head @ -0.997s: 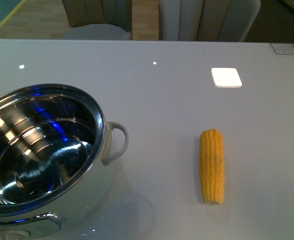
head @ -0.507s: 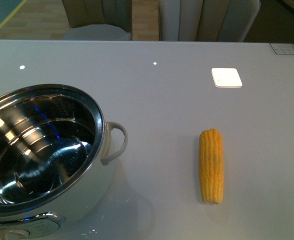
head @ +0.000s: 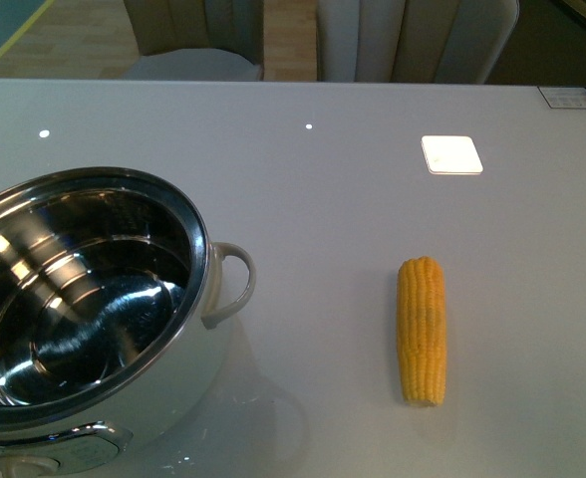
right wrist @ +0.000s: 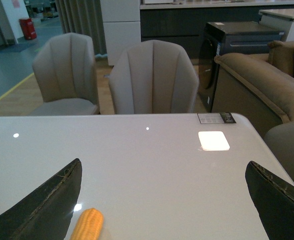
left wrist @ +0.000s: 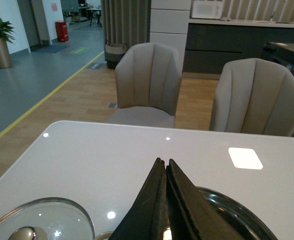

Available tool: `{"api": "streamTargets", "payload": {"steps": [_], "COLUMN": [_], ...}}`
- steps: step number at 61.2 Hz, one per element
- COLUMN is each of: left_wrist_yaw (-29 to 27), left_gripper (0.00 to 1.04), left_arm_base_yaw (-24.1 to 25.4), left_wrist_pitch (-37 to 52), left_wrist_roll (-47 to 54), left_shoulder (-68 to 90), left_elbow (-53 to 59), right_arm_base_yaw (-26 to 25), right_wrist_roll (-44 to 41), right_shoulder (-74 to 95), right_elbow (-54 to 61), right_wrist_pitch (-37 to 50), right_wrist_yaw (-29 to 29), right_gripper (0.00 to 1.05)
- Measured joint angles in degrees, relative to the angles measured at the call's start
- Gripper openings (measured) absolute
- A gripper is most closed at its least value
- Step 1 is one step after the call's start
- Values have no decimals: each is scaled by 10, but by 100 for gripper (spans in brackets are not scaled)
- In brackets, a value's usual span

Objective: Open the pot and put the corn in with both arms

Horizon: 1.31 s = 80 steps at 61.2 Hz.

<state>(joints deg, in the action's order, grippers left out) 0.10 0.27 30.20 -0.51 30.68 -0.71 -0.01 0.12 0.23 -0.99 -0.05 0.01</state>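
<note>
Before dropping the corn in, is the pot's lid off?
Off. The pot shows its bare steel interior; the lid lies beside it.

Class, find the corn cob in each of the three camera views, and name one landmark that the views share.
Front view: the corn lies on the table, right of the pot.
Left wrist view: not in it.
Right wrist view: the corn's end shows beside one finger of the right gripper.
Shared landmark: the bright square reflection on the table.

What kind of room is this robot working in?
Probably an open office or showroom lounge: padded chairs at a white table, a kitchen counter with a microwave behind, a sofa nearby.
</note>
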Motion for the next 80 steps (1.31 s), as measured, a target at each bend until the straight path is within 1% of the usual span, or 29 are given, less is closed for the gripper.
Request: {"api": "streamTargets", "payload": {"steps": [22,53,59,80], "left_wrist_yaw": [-1,-1,-1,-1], "left_gripper": [3,3,3,4], "left_arm_base_yaw": [-1,-1,-1,-1], "left_wrist_pitch": [-108,-203,-293,-301], "left_wrist_roll": [0,0,0,0], "left_shoulder": [-113,-209,-282,-303], "left_elbow": [0,0,0,0], "right_arm_base_yaw": [0,0,0,0], "right_wrist_roll": [0,0,0,0], "right_shoulder": [0,0,0,0], "right_elbow": [0,0,0,0], "right_wrist_pitch": [0,0,0,0], "right_wrist_yaw": [0,0,0,0], "right_gripper": [96,96,96,96]}}
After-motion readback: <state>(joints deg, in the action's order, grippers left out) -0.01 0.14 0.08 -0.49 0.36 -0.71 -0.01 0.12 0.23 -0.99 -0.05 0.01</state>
